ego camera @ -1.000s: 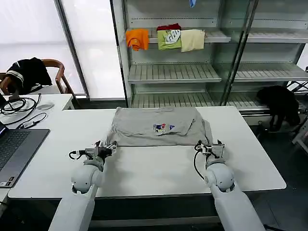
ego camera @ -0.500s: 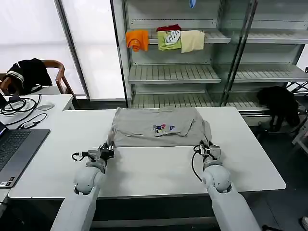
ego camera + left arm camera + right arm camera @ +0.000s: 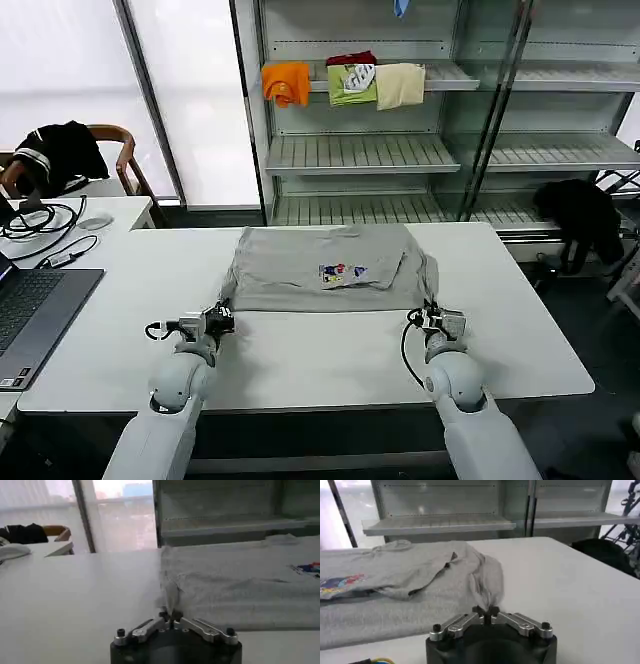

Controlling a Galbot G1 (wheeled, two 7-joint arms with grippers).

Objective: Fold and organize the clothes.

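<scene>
Left hand (image 3: 222,318) and right hand (image 3: 432,320) are each pinching shut a near corner of the T-shirt (image 3: 325,268), which is lying widthwise toward the desk's (image 3: 330,355) far edge

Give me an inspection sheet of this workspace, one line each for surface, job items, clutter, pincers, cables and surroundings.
Surface: white table, bare in front of the shirt.
Job's things: grey T-shirt lying partly folded on the table's far half, chest print up.
Clutter: nothing seen on this table.
Pincers: left pincer shut on the shirt's near left corner; right pincer shut on its near right corner.
Cables: black cable looped at the right wrist; loose cables on the side desk.
Surroundings: laptop at left, shelf rack with folded shirts, chair with dark garment.
</scene>
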